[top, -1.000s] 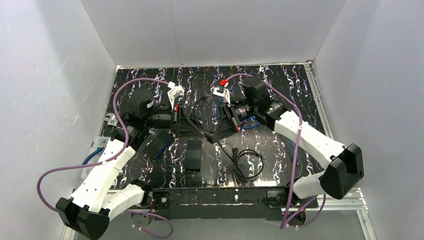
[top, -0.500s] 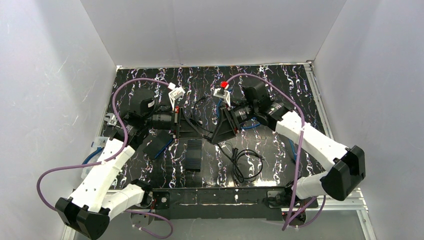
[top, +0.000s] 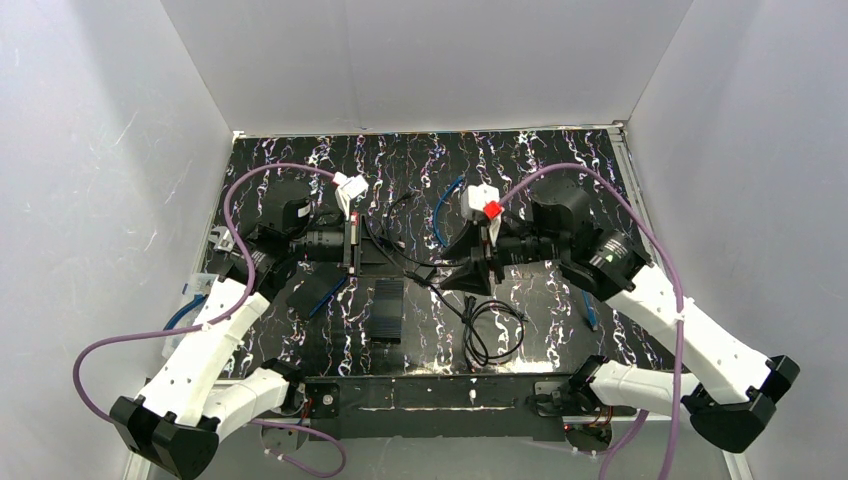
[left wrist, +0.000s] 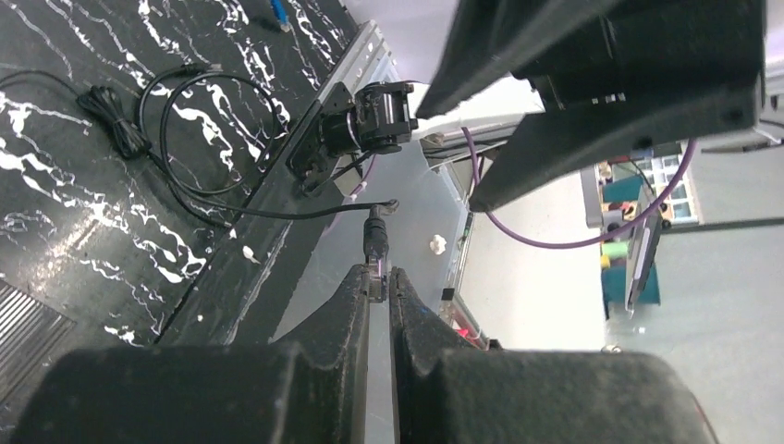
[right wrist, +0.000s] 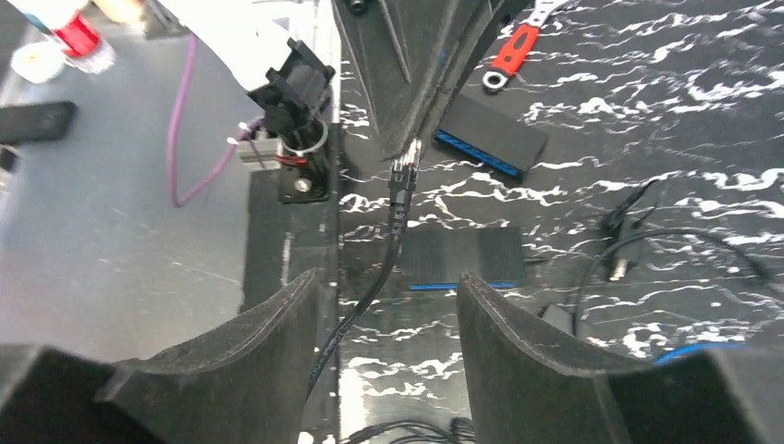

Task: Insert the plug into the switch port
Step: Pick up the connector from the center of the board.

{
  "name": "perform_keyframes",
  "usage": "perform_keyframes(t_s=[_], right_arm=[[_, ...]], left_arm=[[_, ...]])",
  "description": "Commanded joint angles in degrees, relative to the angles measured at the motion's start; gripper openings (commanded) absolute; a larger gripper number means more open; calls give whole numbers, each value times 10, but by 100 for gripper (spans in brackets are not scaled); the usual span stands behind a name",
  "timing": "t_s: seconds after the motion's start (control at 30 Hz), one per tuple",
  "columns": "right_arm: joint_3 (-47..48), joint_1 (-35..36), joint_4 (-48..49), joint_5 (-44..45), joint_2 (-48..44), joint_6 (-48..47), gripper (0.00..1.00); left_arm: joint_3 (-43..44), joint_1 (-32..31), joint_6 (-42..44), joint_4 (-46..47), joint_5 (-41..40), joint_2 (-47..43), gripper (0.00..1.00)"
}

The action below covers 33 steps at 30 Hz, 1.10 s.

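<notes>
The plug [left wrist: 374,242] is a small black connector on the end of a thin black cable [right wrist: 365,296]. My left gripper [left wrist: 379,273] is shut on it and holds it above the table, as the right wrist view also shows with the plug [right wrist: 403,176] at the left fingertips [right wrist: 416,111]. My right gripper [right wrist: 386,277] stands open just behind the plug, with the cable running loosely between its fingers, nearer the left one. The switch [top: 318,290] is a black box with blue ports [right wrist: 488,139] lying on the table under the left arm. In the top view the left gripper [top: 408,270] and right gripper [top: 447,283] face each other.
A ribbed black box [top: 386,308] lies in front of the grippers. A coil of black cable [top: 495,330] lies near the front middle. A blue cable [top: 440,215] curves at the back. A red-handled tool [right wrist: 513,46] lies beyond the switch. White walls surround the dark marbled table [top: 560,170].
My right gripper has opened, let go of the cable by the plug and drawn back to the right. The left gripper has stayed shut on the plug.
</notes>
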Motion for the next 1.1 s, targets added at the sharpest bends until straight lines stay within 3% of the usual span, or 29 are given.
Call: perform_keyframes(t_s=[0.0,0.33,0.67,1.07], right_arm=[[-12,45,10,124,-11,-104,61],[-57,139,124,259,-3,-135,49],[-66,166,153,278,24,-131,43],[-76,174,169,280,28,-119,22]], left_arm=[[-8,-2,-60,-22,-38,-15,0],[-21,-2,-114,-25,-69,-31,0],[-31,-2,-125,-21,-73,-41,0],[-29,-2,-128,-16,-70,-42,0]])
